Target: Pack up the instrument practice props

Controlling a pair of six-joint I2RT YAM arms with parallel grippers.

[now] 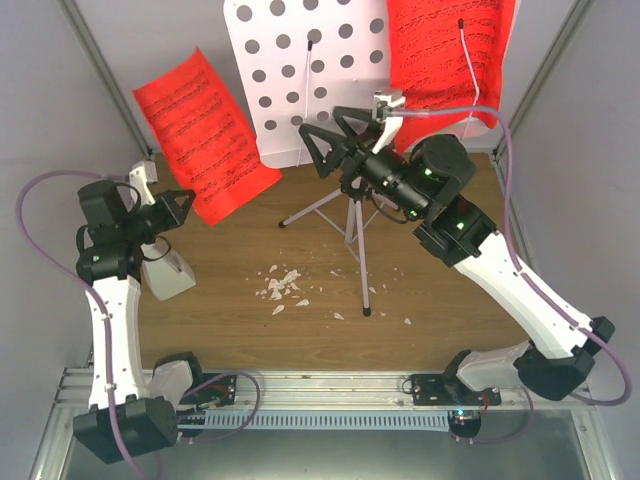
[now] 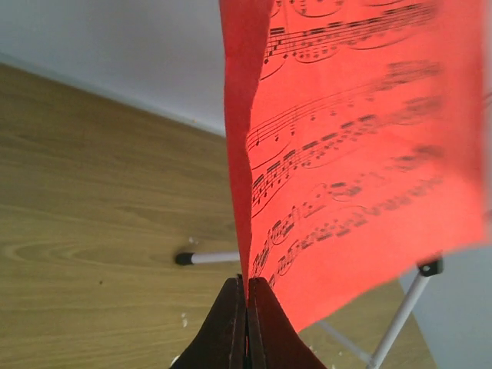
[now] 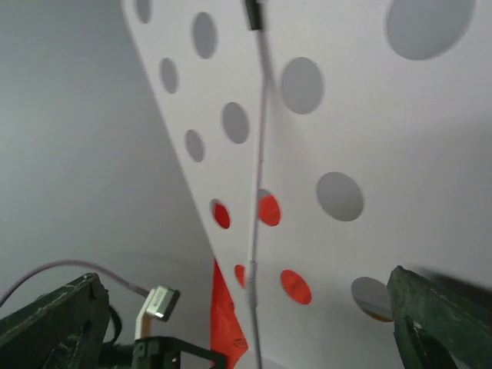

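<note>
The pale perforated music-stand plate (image 1: 300, 70) stands on silver tripod legs (image 1: 355, 230) at the back middle. One red sheet (image 1: 200, 135) leans at its left, another (image 1: 445, 55) at its right. My left gripper (image 1: 185, 205) is shut on the left sheet's lower edge; in the left wrist view the gripper (image 2: 247, 280) pinches the red sheet (image 2: 354, 154). My right gripper (image 1: 328, 135) stands open at the plate's lower part. In the right wrist view the plate (image 3: 384, 138) fills the space ahead of the right gripper (image 3: 246, 330). The white metronome (image 1: 170, 272) stands by the left arm.
Small white crumbs (image 1: 282, 285) lie scattered on the wooden table in front of the tripod. Grey walls close in the back and both sides. A thin rod (image 3: 257, 192) runs down the plate's face. A tripod foot (image 2: 184, 258) rests on the table near the left gripper.
</note>
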